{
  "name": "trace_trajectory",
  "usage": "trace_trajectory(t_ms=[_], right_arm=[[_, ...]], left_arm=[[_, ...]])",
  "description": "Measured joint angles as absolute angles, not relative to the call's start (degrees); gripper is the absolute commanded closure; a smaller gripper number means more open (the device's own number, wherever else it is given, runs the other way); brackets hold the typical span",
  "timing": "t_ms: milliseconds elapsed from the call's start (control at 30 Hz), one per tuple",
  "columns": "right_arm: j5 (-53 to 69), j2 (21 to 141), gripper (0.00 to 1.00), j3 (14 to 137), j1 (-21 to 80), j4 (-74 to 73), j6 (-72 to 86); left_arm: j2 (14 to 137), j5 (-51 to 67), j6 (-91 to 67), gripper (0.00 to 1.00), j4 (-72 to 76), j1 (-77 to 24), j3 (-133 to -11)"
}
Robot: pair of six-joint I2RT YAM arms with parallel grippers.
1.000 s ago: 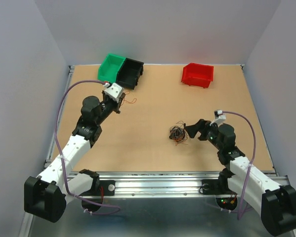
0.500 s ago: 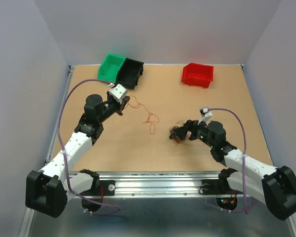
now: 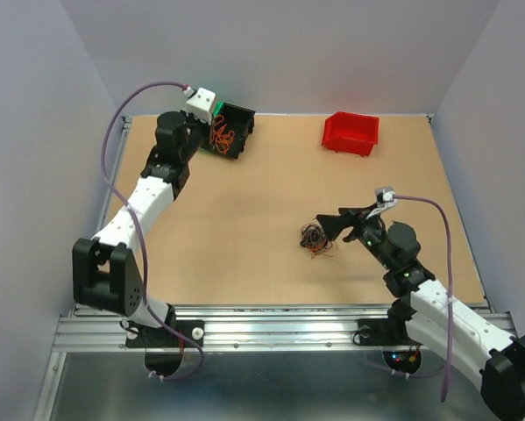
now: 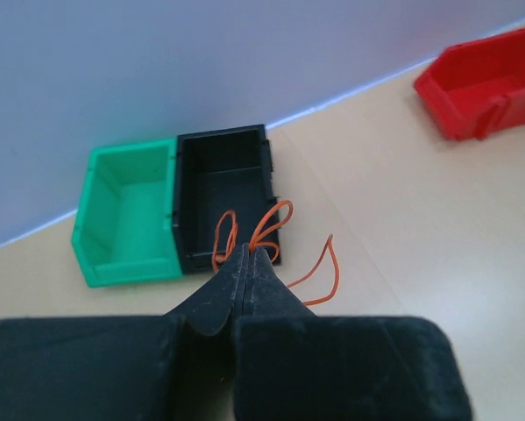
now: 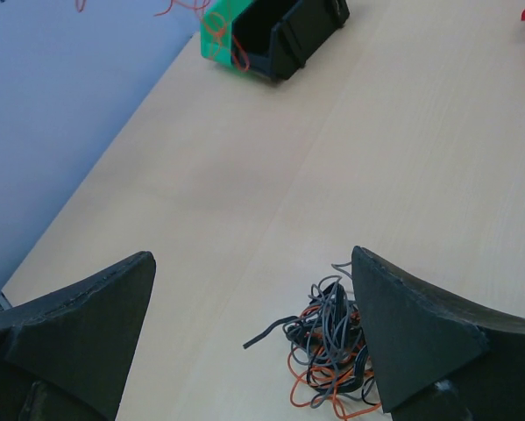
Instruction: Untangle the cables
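A tangle of grey, black and orange cables (image 3: 314, 238) lies mid-table; in the right wrist view the tangle (image 5: 341, 351) sits low between the fingers. My right gripper (image 3: 332, 224) is open and empty, raised just right of the tangle. My left gripper (image 3: 216, 132) is shut on an orange cable (image 3: 222, 137) and holds it over the black bin (image 3: 233, 128). In the left wrist view the orange cable (image 4: 266, 230) loops out from my shut fingertips (image 4: 249, 256) above the black bin (image 4: 225, 189).
A green bin (image 3: 195, 120) stands against the black bin at the back left; it also shows in the left wrist view (image 4: 126, 215). A red bin (image 3: 351, 132) stands at the back right. Walls enclose the table on three sides.
My left gripper has carried the orange cable up and back from the table to over the black bin. My right gripper has drawn back from the tangle and is still wide open.
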State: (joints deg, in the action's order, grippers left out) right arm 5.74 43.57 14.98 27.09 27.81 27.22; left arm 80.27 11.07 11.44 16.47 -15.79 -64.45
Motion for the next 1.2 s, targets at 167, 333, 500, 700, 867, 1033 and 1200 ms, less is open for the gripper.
trace_trajectory(t_ms=[167, 333, 500, 700, 867, 1033, 1200], right_arm=[[4.3, 40.7, 0.02, 13.8, 27.1, 27.0, 27.2], [2.7, 40.5, 0.02, 13.4, 27.1, 25.1, 26.9], [1.3, 40.3, 0.02, 13.4, 27.1, 23.9, 26.5], [0.3, 39.4, 0.02, 13.4, 27.1, 22.2, 26.3], [-1.2, 37.2, 0.02, 13.4, 27.1, 19.6, 26.4], [-2.2, 34.3, 0.02, 13.4, 27.1, 18.0, 26.9], [-2.2, 33.9, 0.02, 13.4, 27.1, 17.9, 27.5]], left_arm=[[93.2, 9.2, 11.7, 1.00, 16.5, -11.4, -77.7], [107.0, 8.2, 12.8, 1.00, 13.2, -10.4, -94.5], [114.6, 8.8, 14.1, 1.00, 10.2, -10.5, -102.9], [121.0, 9.6, 14.7, 1.00, 7.3, -10.5, -108.9], [127.7, 9.5, 14.3, 1.00, 4.1, -11.0, -112.7], [134.4, 9.3, 13.6, 1.00, -1.7, -11.9, -114.0], [142.2, 8.7, 13.6, 0.80, -8.6, -13.1, -121.0]])
